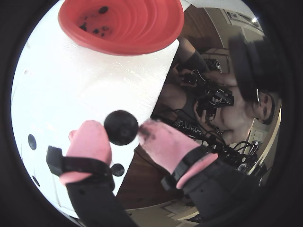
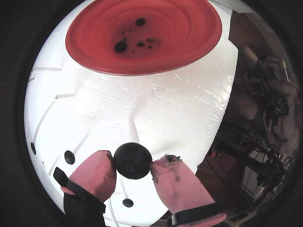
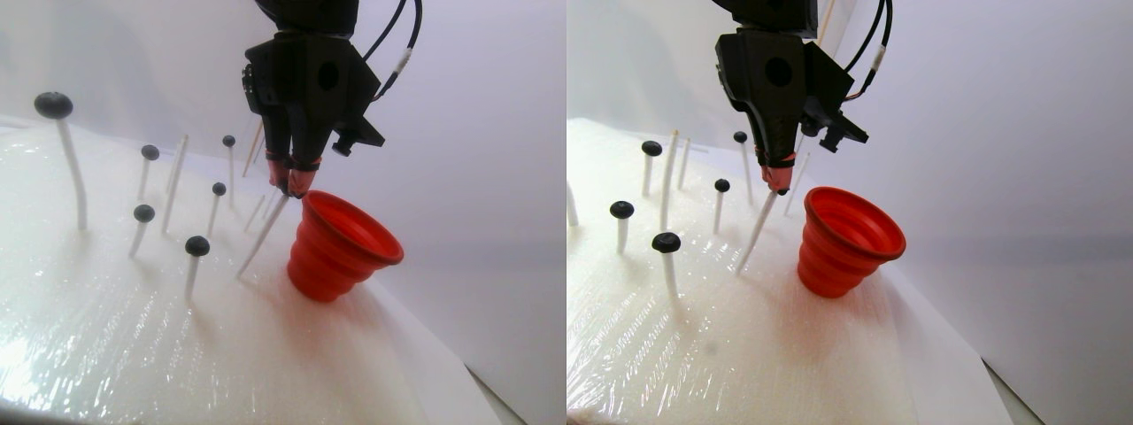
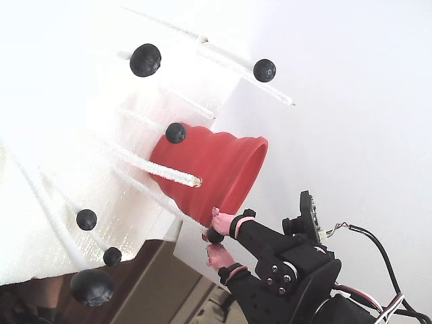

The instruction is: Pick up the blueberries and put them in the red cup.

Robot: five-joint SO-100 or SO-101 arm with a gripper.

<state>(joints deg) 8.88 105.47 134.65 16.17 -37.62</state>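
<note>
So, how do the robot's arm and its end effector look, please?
The end effector has two pink padded fingers, smudged dark at the tips and each bound by a black strap. The arm body is angular black plastic, with black cables running up from it.

I see one matte blue-black blueberry (image 2: 132,161) pinched between pink fingertips (image 2: 97,172), two blueberries (image 2: 121,46) already inside the upright ribbed red cup (image 2: 199,35).

The blueberries (image 2: 132,161) look matt and dark, the red cup (image 2: 144,37) is smooth ribbed plastic with a soft sheen, the gripper (image 2: 133,166) has black plastic housing with smudged pink rubbery fingertips (image 2: 176,182), and the white foam base (image 2: 156,109) is wrapped in glossy, crinkled film
</note>
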